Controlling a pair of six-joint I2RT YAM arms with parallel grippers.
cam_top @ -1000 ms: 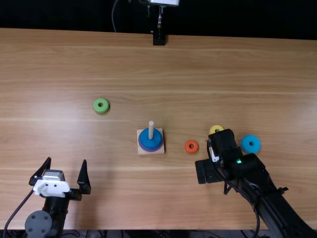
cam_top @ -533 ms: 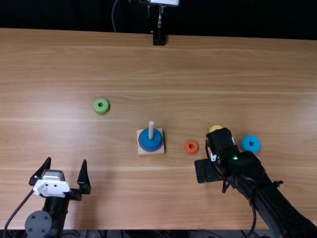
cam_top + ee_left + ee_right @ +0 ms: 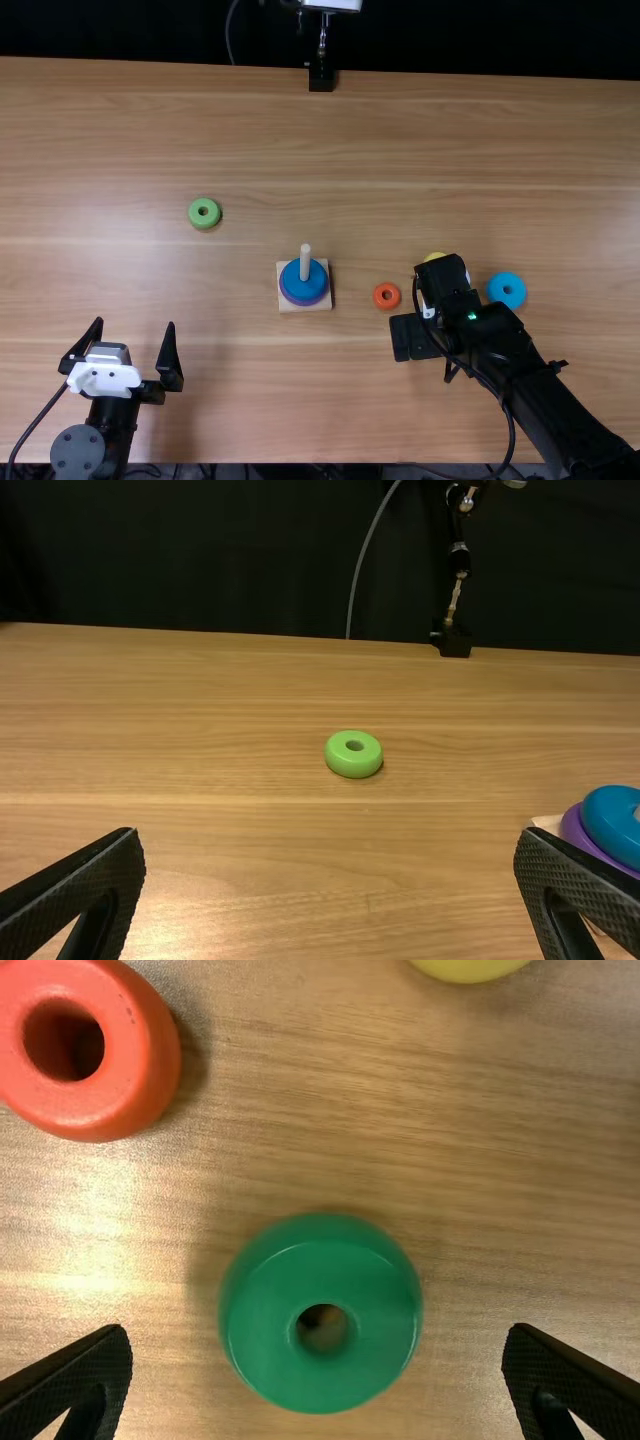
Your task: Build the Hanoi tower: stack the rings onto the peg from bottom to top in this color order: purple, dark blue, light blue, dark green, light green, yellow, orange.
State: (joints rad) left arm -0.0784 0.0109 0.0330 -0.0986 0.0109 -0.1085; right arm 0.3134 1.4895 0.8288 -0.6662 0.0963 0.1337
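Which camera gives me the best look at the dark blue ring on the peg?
The top view: the dark blue ring shows whole there, around the peg and on the purple ring. The left wrist view has it closer, but cut off by the picture's edge.
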